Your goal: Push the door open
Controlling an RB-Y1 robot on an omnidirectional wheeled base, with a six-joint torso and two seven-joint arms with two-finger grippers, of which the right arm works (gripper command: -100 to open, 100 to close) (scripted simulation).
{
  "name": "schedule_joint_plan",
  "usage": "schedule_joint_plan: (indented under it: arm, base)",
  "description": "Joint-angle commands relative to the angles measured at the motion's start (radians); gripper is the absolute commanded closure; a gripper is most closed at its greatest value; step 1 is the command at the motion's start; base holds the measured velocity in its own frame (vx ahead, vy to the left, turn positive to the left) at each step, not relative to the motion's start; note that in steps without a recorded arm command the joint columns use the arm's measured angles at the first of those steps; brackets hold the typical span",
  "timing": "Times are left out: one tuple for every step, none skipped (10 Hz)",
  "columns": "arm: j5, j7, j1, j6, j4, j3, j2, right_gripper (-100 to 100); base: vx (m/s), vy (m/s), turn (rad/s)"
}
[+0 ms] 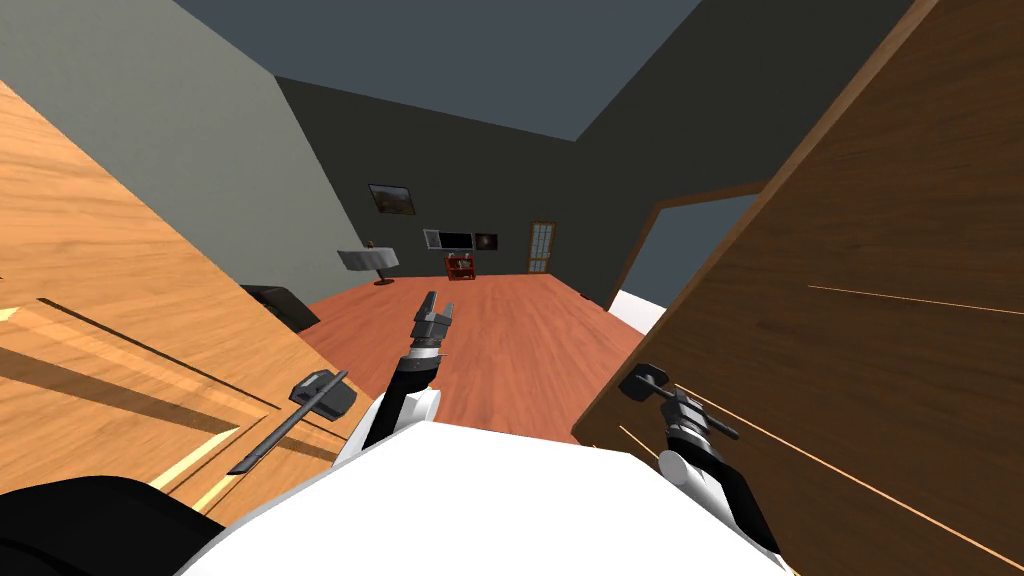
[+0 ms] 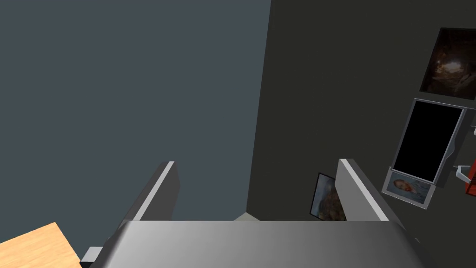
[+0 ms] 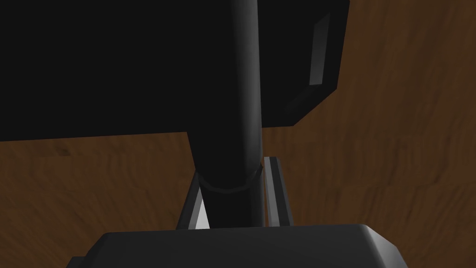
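Door (image 1: 880, 300) — dark brown wood — stands at my right; right gripper (image 3: 232, 179) pinches its black handle (image 3: 244, 93). Left gripper (image 2: 255, 163) hangs spread over the floor (image 1: 520, 330), well apart from the door.

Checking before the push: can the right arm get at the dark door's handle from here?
Yes, it seems: the right gripper is shut on the black handle of the dark door, nothing between. The open left gripper hangs apart.
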Motion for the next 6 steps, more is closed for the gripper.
schedule_joint_plan:
  arm:
    - [-0.004, 0.000, -0.003, -0.002, 0.010, -0.020, -0.006, 100]
    - [-0.006, 0.002, -0.005, -0.002, 0.014, -0.030, -0.005, 100]
    - [-0.007, 0.003, -0.006, -0.002, 0.018, -0.038, -0.004, 100]
    - [-0.006, 0.008, -0.007, 0.007, 0.018, -0.035, 0.000, 100]
    - [-0.014, 0.012, -0.005, 0.004, 0.022, -0.055, 0.001, 100]
    - [-0.017, 0.015, -0.004, 0.003, 0.024, -0.064, 0.002, 100]
  base:
    - [0.176, 0.022, -0.058]
    - [0.193, 0.017, -0.070]
    - [0.185, 0.011, -0.050]
    - [0.076, -0.003, -0.032]
    - [0.139, -0.035, -0.055]
    - [0.186, -0.036, -0.049]
